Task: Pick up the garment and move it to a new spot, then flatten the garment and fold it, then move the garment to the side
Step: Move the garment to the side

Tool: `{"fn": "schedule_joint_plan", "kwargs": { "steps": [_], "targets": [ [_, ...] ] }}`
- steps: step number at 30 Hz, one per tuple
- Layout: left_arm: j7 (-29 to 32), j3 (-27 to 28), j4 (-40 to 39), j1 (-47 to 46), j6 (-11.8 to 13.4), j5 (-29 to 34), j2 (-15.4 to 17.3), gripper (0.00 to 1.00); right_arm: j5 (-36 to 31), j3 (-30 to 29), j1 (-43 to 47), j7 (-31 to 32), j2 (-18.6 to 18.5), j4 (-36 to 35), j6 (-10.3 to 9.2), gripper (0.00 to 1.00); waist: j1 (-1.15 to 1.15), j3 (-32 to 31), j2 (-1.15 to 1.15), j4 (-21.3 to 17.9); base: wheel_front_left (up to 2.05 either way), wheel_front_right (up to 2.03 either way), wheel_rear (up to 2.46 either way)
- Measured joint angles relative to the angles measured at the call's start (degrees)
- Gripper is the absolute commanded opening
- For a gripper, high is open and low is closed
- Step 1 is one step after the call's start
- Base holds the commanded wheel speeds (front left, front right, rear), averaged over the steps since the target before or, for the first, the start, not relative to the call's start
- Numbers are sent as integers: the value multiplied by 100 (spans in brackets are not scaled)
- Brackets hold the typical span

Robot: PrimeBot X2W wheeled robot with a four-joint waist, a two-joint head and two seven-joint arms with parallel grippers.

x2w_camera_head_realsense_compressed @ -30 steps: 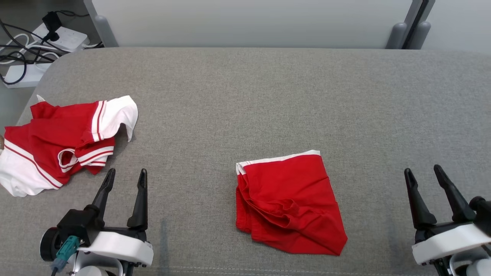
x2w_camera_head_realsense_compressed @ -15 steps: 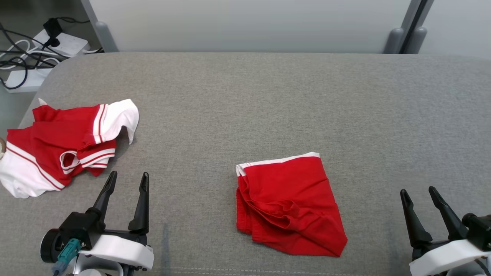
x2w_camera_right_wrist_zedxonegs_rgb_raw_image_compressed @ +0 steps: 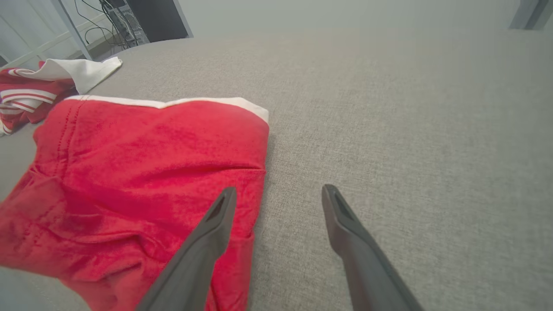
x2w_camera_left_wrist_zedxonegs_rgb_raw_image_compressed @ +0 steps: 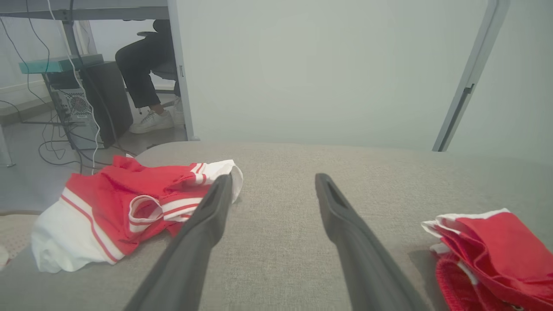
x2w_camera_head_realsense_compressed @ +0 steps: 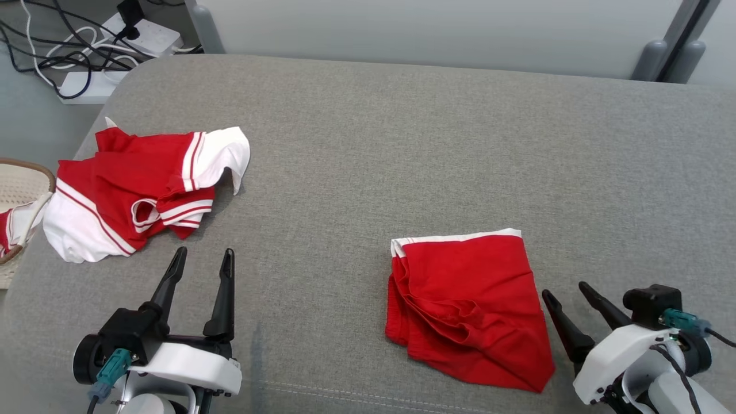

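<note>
Grey cloth covers the desk (x2w_camera_head_realsense_compressed: 368,144), and the folded red garment (x2w_camera_head_realsense_compressed: 466,305) with its white band lies flat toward the near right. The right claw (x2w_camera_head_realsense_compressed: 563,288) is just beside its right edge, fingers spread, gripping nothing. The left claw (x2w_camera_head_realsense_compressed: 206,251), likewise spread and empty, is well apart at the near left, close to a crumpled red-and-white top (x2w_camera_head_realsense_compressed: 138,184) by a wicker basket (x2w_camera_head_realsense_compressed: 23,172).

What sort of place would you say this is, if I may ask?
Probably an office or lab: power strips on the floor, a computer tower under a desk, and a grey padded table.
</note>
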Motion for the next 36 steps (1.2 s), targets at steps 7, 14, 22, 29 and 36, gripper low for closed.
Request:
{"fn": "schedule_joint_plan", "kwargs": {
  "steps": [7,14,22,29,36],
  "targets": [
    [-2,2,44,-2,0,-33,-4,100,1093,812,-526,487,-11,509,0,100,0,100,0,164,0,0,0],
    [-8,1,58,-30,0,-32,-30,100,1897,1459,-898,889,-118,536,0,0,0,148,0,188,0,0,0],
    [-9,-4,77,-98,-2,-33,-63,100,1937,1925,-1200,233,-521,119,0,0,0,148,0,27,0,0,0],
    [-10,-2,75,-105,-32,-32,-76,100,1406,2124,-1618,-274,-1146,-443,1,0,0,170,0,-370,0,0,0],
    [-25,-13,32,-125,-77,-13,-123,100,1200,2080,-1643,-253,-1457,-446,0,0,0,189,0,-911,0,0,0]
  ]
}}
